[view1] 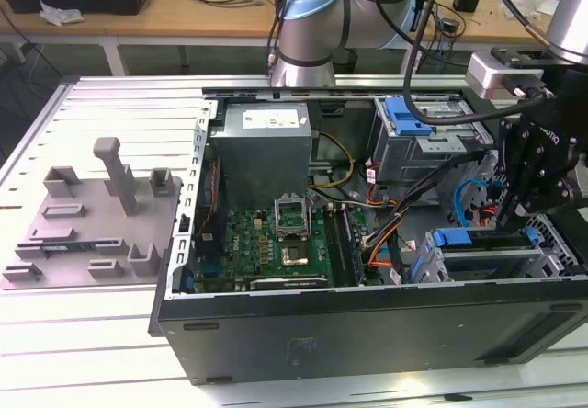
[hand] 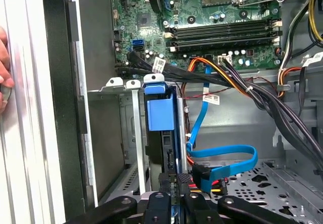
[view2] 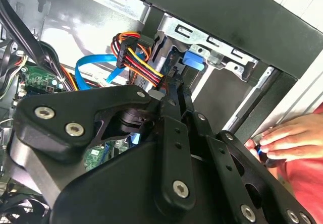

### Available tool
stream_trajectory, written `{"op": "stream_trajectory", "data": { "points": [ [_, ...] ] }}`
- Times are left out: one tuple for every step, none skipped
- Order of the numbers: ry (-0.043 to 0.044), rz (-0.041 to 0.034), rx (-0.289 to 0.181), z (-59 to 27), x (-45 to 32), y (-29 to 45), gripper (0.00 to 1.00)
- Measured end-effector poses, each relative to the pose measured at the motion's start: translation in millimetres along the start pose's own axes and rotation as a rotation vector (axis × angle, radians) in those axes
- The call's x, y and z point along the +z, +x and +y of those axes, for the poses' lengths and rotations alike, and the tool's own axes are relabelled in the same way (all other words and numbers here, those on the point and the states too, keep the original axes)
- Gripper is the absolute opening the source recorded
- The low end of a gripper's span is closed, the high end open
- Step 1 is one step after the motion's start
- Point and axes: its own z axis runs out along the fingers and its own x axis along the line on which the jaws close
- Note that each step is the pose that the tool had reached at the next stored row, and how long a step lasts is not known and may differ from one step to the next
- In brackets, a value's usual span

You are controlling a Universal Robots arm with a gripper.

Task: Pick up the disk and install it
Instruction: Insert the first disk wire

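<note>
**One disk, one gripper, one open case**

Exterior view: shows one computer case point(view1: 367, 325) lying open, with one motherboard point(view1: 276, 243), one grey box point(view1: 262, 141) and two drive cages. Places one gripper point(view1: 511, 217) over the cage point(view1: 514, 266) at the exterior view's right, where one disk point(view1: 482, 243) sits.

Second wrist view: adds one hand point(view2: 290, 138) just beside the case's outer wall.

First wrist view: finds the disk edge-on in its cage slot, with one blue cable point(hand: 222, 158) beside it. The gripper is most likely gripping, not loose.

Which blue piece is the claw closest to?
The blue bracket by the case's black wall, beside the gripper; the blue latch near the power supply is farther.
</note>
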Motion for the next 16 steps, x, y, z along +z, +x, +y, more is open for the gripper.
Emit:
{"op": "stream_trajectory", "data": {
  "points": [
    [-0.0001, -0.0004, 0.000, 0.0, 0.0, 0.0, 0.17],
    [-0.0001, -0.0012, 0.000, 0.0, 0.0, 0.2, 0.17],
    [-0.0001, -0.0020, 0.000, -0.1, 0.1, 0.5, 0.17],
    [-0.0003, -0.0031, 0.000, -0.1, 0.1, 0.8, 0.17],
    [-0.0005, -0.0056, 0.000, -0.1, 0.1, 1.3, 0.17],
    [-0.0008, -0.0095, 0.000, -0.2, 0.3, 2.1, 0.17],
    [-0.0009, -0.0113, 0.000, -0.2, 0.3, 2.3, 0.17],
    [-0.0011, -0.0129, 0.000, -0.2, 0.3, 2.5, 0.17],
    [-0.0012, -0.0143, 0.000, -0.2, 0.3, 2.6, 0.17],
    [-0.0013, -0.0157, 0.001, -0.2, 0.4, 2.7, 0.17],
    [-0.0014, -0.0169, 0.001, -0.2, 0.4, 2.8, 0.17],
    [-0.0015, -0.0173, 0.001, -0.2, 0.4, 2.8, 0.17],
    [-0.0014, -0.0174, 0.001, -0.2, 0.4, 2.8, 0.17],
    [-0.0015, -0.0175, 0.001, -0.2, 0.4, 2.8, 0.17],
    [-0.0015, -0.0179, 0.001, -0.2, 0.3, 2.8, 0.17],
    [-0.0015, -0.0185, 0.001, -0.2, 0.4, 2.9, 0.17]
  ]
}}
